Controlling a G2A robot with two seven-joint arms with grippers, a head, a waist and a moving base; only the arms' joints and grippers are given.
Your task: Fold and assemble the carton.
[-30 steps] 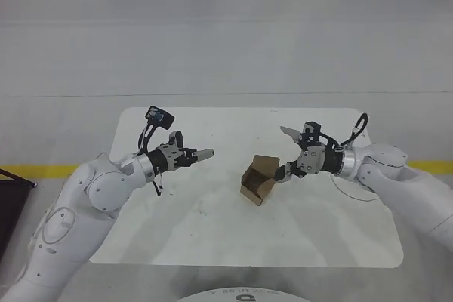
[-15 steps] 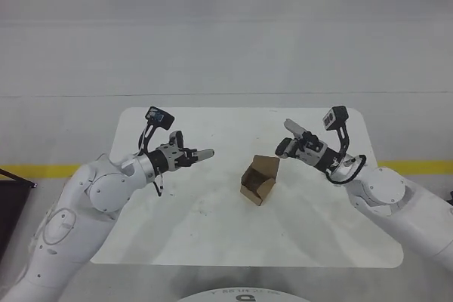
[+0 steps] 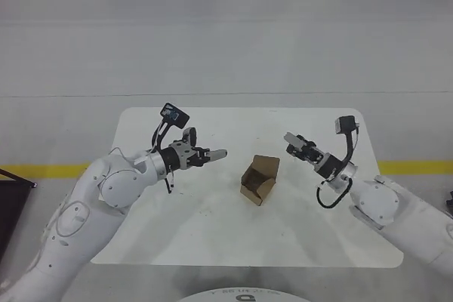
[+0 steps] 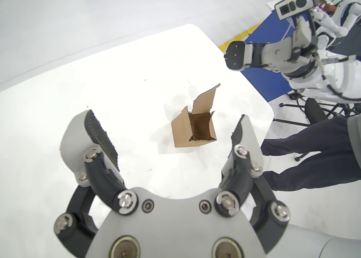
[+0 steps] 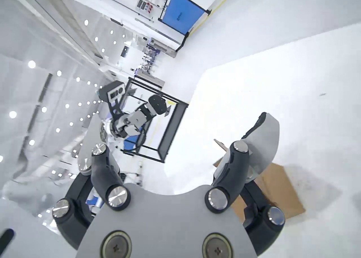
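A small brown carton (image 3: 258, 180) stands on the white table (image 3: 211, 226) near its middle, its top open and one flap raised. In the left wrist view the carton (image 4: 194, 129) is seen from its open side, some way ahead of my left gripper (image 4: 166, 122), which is open and holds nothing. From above, the left gripper (image 3: 215, 154) hovers to the left of the carton. My right gripper (image 3: 289, 140) hangs open above and to the right of it, not touching it. The carton (image 5: 276, 188) lies partly behind one finger (image 5: 262, 132) in the right wrist view.
Bare table surface surrounds the carton on every side. A dark stand (image 3: 0, 196) sits on the floor off the table's left end. A person's legs (image 4: 310, 146) and a chair base are beyond the table's right edge.
The right gripper has let go of the carton's edge, risen and turned, and drawn back to the right. The left gripper has shifted slightly right, toward the carton. The carton has stayed put.
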